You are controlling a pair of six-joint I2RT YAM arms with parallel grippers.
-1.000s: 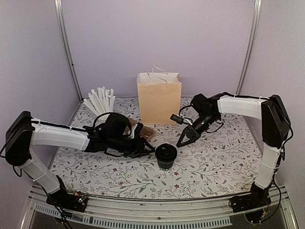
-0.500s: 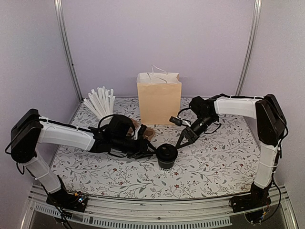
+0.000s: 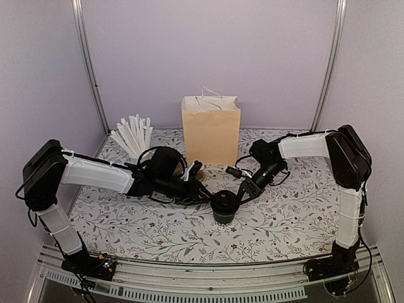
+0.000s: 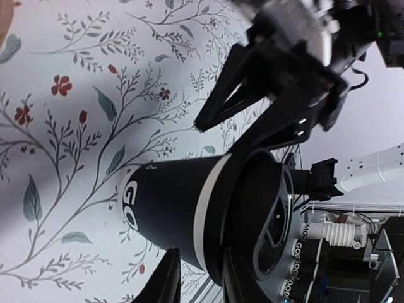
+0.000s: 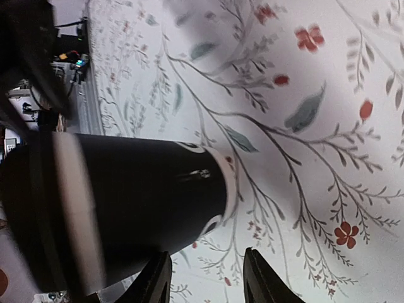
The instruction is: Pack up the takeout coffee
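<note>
Cup (image 3: 224, 206) stands lidded at centre frame. Left gripper (image 3: 202, 194) and right gripper (image 3: 242, 192) flank it, fingers partly open, close against the cup

The left white-and-black jointed arm (image 3: 95, 173) rises from its base at seven o'clock, folds at the elbow and stretches low toward three o'clock. It ends in the left black two-finger gripper (image 3: 203, 194), fingers parted. The right white-and-black jointed arm (image 3: 303, 144) climbs from five o'clock, bends near three o'clock and slopes down toward eight o'clock, with the right black two-finger gripper (image 3: 245, 190) partly open.
</note>
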